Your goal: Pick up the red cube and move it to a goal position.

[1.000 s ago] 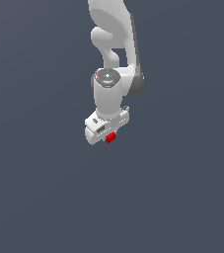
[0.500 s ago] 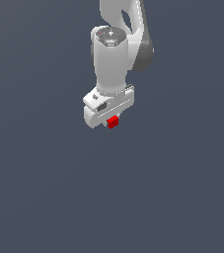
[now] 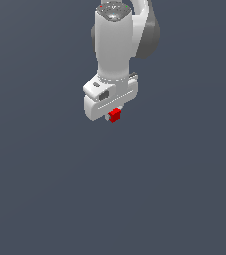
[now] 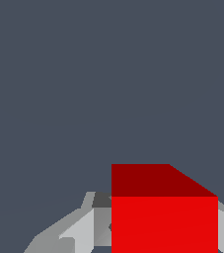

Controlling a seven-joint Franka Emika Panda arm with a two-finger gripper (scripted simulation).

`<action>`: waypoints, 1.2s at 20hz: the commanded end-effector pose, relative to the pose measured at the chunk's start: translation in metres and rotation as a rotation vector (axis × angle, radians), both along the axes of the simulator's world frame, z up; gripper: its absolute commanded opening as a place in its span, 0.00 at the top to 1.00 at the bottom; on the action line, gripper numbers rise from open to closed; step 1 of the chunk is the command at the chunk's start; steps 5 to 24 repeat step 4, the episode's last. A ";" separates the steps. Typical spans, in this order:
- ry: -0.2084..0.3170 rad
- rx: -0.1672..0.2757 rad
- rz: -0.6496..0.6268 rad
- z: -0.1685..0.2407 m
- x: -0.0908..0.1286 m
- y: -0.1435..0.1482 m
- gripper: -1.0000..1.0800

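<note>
Arm (image 3: 115, 45): white, jointed, with a grey joint housing on the exterior view's right. It enters from the top edge of the exterior view and hangs wrist-down over a plain dark grey-blue surface (image 3: 45, 189). No edge or corner of that surface shows in either view, so nothing can be placed against them.

Gripper (image 3: 113, 116): white body, wide and blocky, set at the lower end of the arm. It is clamped on the cube. In the exterior view only a small grey part of one finger shows, just beside the cube on the exterior view's left. In the wrist view pale grey fingers (image 4: 81, 232) flank the cube on both sides, touching it.

Cube (image 3: 115, 114): bright red, plain, unmarked, far smaller than the gripper body. It sits directly under the gripper, between the fingers. In the wrist view the cube (image 4: 164, 217) fills the space between the fingers, one face brightly lit and another a darker red. Whether it rests on the surface or hangs above it cannot be told.
</note>
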State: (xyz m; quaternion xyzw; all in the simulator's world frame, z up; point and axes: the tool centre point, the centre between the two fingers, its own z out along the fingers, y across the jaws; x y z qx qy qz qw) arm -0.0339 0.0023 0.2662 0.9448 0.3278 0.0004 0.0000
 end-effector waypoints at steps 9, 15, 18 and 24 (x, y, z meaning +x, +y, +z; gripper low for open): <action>0.001 0.000 -0.001 0.000 0.001 0.000 1.00; 0.001 0.000 -0.001 0.000 0.001 0.000 1.00; 0.001 0.000 -0.001 0.000 0.001 0.000 1.00; 0.001 0.000 -0.001 0.000 0.001 0.000 1.00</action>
